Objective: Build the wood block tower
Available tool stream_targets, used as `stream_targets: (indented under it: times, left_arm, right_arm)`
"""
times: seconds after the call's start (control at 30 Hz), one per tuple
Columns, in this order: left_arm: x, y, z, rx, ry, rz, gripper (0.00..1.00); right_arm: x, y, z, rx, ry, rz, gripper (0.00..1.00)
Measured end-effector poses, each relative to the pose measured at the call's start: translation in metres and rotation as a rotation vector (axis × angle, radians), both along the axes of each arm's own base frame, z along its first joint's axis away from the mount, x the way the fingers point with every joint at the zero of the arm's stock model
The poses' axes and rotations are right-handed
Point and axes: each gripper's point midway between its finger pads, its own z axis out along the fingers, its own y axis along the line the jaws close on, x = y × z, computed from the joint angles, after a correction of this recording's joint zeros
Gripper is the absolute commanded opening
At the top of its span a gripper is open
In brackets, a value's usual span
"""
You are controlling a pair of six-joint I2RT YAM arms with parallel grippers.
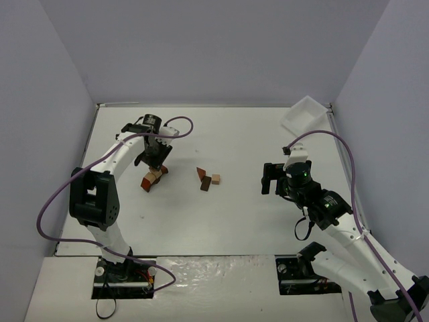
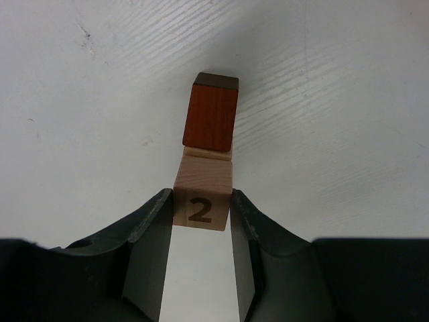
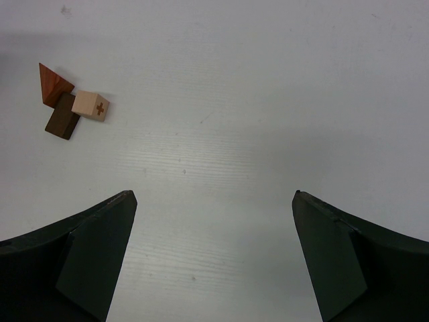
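Well, the left fingers (image 1: 155,169) were pinched narrow around a pale cube with a 2 on it (image 2: 202,201), one finger on each side. That cube was over the left part of the desk (image 1: 234,221), a bit toward the far side. A red-brown block (image 2: 211,117) with a dark end sat right against it, on the side away from the fingers. Between the two I could see a thin strip of another pale block (image 2: 208,153), but I could not tell its shape. I also could not tell if the cube was resting on the desk or lifted a little.

Near the middle of the desk lay three more blocks, all touching: a red-brown wedge (image 3: 52,84), a dark brown block (image 3: 62,121) and a pale cube with a dark brown cross (image 3: 90,105). They were well apart from the blocks on the left.

The right fingers (image 1: 267,179) were spread wide with nothing between them. They hung over bare desk on the right, pointing toward those three blocks. A white tray (image 1: 305,114) sat in the far right corner.
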Motion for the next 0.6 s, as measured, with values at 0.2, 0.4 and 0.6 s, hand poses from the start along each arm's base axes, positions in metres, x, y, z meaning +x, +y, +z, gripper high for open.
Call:
stream_targets:
  times: [0.2,0.4,0.6]
  left_arm:
    - [0.0000,0.0000,0.0000,0.000,0.000,-0.002,0.25]
    - [0.0003,0.0004,0.0001,0.003,-0.001,-0.005,0.40]
    - [0.0023,0.0017,0.0026,0.012,-0.010,-0.009,0.50]
  right_arm:
    - [-0.0001,0.0001,-0.0001,0.000,0.000,0.000,1.00]
    - [-0.0006,0.0013,-0.0003,0.004,0.003,0.007,1.00]
    - [-0.0006,0.0015,-0.0002,0.004,0.003,0.008,1.00]
